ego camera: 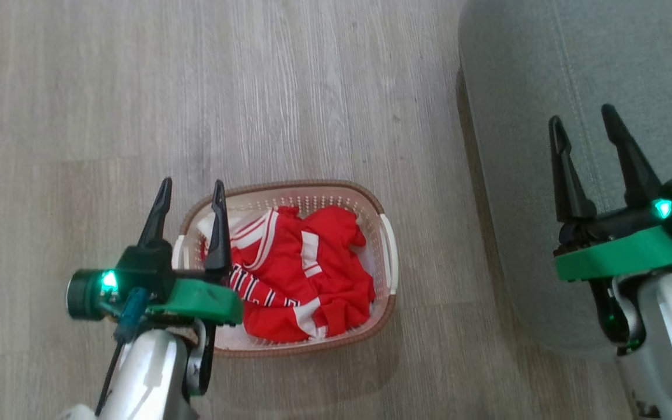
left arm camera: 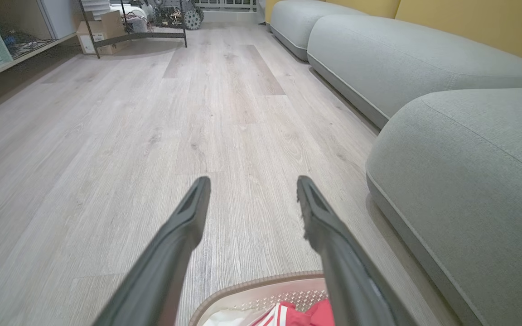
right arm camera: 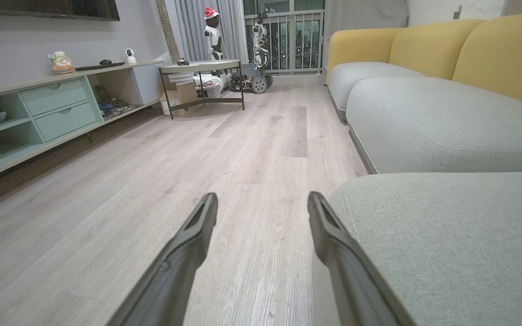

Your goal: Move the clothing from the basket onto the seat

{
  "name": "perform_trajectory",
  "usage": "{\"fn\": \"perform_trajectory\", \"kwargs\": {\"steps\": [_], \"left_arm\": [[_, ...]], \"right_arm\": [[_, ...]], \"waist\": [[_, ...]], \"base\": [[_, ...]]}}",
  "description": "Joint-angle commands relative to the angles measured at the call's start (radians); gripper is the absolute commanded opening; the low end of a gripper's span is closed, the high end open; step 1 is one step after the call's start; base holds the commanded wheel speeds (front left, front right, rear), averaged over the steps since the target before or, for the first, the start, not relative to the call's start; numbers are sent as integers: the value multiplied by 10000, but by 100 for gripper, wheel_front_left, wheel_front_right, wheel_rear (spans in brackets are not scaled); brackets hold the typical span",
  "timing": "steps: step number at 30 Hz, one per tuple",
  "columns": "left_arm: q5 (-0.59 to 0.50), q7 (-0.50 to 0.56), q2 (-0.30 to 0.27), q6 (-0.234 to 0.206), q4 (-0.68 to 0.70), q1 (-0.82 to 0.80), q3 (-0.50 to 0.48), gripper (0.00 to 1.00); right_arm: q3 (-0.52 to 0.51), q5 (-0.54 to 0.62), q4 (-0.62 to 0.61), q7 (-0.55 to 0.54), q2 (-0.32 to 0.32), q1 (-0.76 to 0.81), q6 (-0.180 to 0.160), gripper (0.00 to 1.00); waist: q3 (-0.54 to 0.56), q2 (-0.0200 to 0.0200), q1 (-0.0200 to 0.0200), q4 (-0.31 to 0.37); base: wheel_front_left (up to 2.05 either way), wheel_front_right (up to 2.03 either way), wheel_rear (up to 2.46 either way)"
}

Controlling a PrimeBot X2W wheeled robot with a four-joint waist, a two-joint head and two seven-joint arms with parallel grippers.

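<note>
The clothing [ego camera: 304, 274] lay heaped in the basket [ego camera: 312, 185]. The left gripper [ego camera: 192, 184], fingers apart and empty, hung over the basket's left rim, nearer the heap. The right gripper [ego camera: 582, 115], likewise apart, hovered over the seat [ego camera: 546, 58], right of the basket.

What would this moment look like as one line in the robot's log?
clothing: in basket | seat: right of basket | left gripper: open, over basket's left edge | right gripper: open, over seat
</note>
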State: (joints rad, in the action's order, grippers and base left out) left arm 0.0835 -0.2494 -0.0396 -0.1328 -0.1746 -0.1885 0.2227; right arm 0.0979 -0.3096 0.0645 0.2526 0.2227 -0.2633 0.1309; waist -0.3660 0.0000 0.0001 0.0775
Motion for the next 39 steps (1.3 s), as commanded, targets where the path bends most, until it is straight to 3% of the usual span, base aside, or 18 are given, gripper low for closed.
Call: {"fn": "perform_trajectory", "kwargs": {"steps": [1,8,14,29,39], "left_arm": [[-9,-124,-106,-58,228,-331,-216,100],[194,-124,-106,-165,-220,-1116,-87,100],[561,-124,-106,-44,-1498,-2057,308,100],[2912,-43,-106,935,-7479,-4675,1575,100],[3750,573,-106,1167,-10166,-6218,2375,100]], "right_arm": [[113,-94,-390,91,154,-214,-2,100],[-50,-280,-856,92,210,-729,-2,100],[-196,-461,-1211,92,330,-1281,-2,100],[-239,-630,-1877,92,363,-2295,-2,100],[-170,-717,-2499,92,242,-2756,-2,100]], "waist": [[-251,0,-1,105],[-1285,0,-1,327],[-2082,0,-1,489],[-3289,0,-1,966],[-4072,0,-1,1439]], "base": [[0,0,0],[0,0,0],[0,0,0],[0,0,0],[0,0,0]]}}
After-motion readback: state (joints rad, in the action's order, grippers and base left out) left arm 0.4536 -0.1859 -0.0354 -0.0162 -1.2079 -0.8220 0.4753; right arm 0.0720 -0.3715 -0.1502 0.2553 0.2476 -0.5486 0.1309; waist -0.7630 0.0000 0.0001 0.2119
